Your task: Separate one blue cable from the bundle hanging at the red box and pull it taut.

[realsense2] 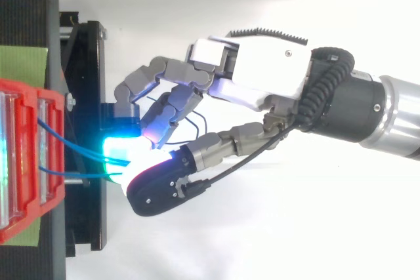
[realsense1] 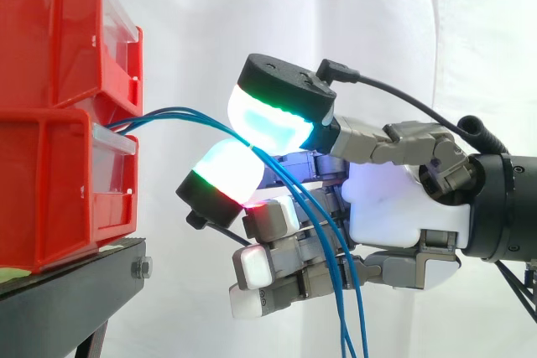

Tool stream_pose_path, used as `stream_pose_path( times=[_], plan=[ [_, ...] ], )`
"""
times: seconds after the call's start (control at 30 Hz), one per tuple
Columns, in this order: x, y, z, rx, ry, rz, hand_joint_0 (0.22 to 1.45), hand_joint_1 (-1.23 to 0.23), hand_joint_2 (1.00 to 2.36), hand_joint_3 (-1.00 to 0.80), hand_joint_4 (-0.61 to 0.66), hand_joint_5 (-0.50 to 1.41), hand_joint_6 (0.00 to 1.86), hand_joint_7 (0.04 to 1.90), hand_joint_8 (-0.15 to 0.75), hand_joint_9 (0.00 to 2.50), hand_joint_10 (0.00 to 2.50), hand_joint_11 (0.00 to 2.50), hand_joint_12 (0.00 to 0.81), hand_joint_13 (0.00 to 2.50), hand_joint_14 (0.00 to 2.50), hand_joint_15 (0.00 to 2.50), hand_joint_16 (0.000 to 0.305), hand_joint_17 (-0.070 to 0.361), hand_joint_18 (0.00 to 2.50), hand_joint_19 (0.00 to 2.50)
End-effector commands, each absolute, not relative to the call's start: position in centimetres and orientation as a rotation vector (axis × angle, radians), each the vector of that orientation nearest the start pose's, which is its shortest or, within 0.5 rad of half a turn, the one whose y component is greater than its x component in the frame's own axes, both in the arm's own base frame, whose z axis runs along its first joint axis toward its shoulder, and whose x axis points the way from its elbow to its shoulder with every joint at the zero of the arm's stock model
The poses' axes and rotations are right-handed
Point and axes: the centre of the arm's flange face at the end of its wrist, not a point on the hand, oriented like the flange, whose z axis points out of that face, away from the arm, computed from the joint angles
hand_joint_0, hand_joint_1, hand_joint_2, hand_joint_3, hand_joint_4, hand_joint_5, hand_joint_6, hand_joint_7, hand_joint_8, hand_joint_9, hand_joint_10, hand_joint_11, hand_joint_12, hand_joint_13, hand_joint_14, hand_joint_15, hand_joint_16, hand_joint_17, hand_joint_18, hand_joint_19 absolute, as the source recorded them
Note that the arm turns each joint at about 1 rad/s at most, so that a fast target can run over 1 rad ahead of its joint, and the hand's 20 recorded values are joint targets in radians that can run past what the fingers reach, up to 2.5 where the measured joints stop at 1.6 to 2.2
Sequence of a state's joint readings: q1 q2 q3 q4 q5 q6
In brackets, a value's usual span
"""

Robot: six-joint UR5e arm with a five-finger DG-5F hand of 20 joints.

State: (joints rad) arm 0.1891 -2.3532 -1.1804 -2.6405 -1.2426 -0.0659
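Two red bins sit one on top of the other on a black stand at the left. Thin blue cables come out from between the bins and go across to the right, up a little and then down. There the hand has them pinched between two big glowing pads, one on top and one below, pressed tight together just beside the bins. I cannot tell how many of the cables are in the pinch. Past the pinch the cables drop down loose in front of the other fingers, which are bent in under the palm with white tips. From the top, two blue lines run from the red bins to the glowing pads, a little apart at the bins and closer at the pads. The arm comes in from the right, in front of a white curtain.
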Motion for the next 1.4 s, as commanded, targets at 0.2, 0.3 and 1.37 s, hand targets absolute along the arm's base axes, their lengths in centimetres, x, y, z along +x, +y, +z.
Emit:
stream_pose_path(
  times=[0.2,0.3,1.37],
  plan=[
    [78.4,-1.8,23.1,1.191,1.117,1.107,0.61,-0.98,1.00,-0.50,0.05,-0.15,0.97,0.97,0.344,1.18,0.02,1.14,0.346,0.96,0.02,0.62,0.042,0.095,0.82,0.57],
    [78.3,-1.8,23.0,1.196,1.127,1.107,0.52,-0.93,1.00,-0.50,0.07,-0.15,0.96,0.95,0.365,1.20,0.02,1.15,0.366,0.98,0.02,0.62,0.046,0.104,0.85,0.58],
    [77.1,-2.1,26.7,1.202,1.137,1.104,0.68,-0.94,1.00,-0.50,0.04,-0.14,0.96,1.11,0.362,1.23,0.02,1.13,0.353,0.97,0.02,0.62,0.043,0.097,0.88,0.61]
  ],
)
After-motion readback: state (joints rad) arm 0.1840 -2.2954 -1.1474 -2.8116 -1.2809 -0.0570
